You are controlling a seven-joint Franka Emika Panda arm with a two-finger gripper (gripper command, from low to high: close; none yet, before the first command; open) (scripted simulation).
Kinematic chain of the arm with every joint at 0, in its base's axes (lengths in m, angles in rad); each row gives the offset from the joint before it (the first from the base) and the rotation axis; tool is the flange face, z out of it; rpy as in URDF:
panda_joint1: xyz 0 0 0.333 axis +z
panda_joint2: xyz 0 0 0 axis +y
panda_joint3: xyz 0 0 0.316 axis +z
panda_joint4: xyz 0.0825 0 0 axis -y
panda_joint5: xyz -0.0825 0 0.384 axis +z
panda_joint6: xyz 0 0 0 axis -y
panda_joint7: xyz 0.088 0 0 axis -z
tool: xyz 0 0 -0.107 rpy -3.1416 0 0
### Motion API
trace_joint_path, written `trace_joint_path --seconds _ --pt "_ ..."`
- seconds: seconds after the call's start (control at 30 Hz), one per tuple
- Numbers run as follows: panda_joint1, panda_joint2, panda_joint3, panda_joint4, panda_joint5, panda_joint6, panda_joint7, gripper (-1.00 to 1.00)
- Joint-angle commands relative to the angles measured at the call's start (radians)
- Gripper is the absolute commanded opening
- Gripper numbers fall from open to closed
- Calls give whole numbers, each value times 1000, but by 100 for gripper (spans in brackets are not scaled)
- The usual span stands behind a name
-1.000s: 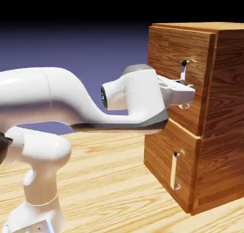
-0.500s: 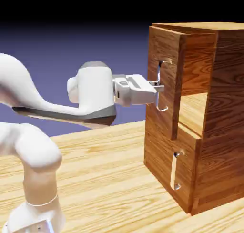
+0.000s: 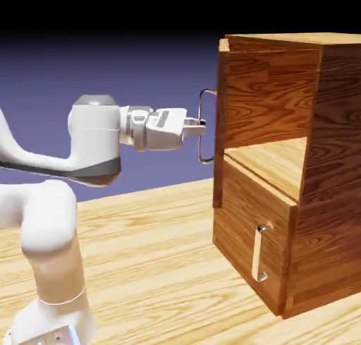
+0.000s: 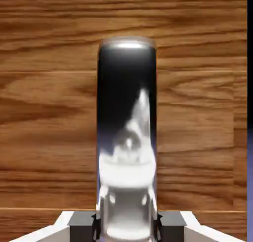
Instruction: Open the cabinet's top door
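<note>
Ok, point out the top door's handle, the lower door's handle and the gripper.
top door's handle point(image 4: 127, 122): hand view, bar's middle.
lower door's handle point(image 3: 258, 252): exterior view, bar's middle.
gripper point(image 3: 200, 128): exterior view, fingertips at the bar.

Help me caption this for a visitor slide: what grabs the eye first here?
The tall reddish-brown wood-grain cabinet at the right, its upper wood-grain door swung wide so the bare shelf inside shows. Left of it, the white arm's claw is clamped on that door's vertical silver bar handle, which fills the hand view as a shiny column.
</note>
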Motion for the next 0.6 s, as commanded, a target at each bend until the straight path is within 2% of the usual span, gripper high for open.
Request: trace_joint_path --seconds 0.0,0.23,0.57 --pt "-5 -18 17 -11 45 -8 -28 -100" --pt "36 -147 136 -82 349 -131 -222 -100" --pt "217 -245 451 -86 767 -507 -357 -100"
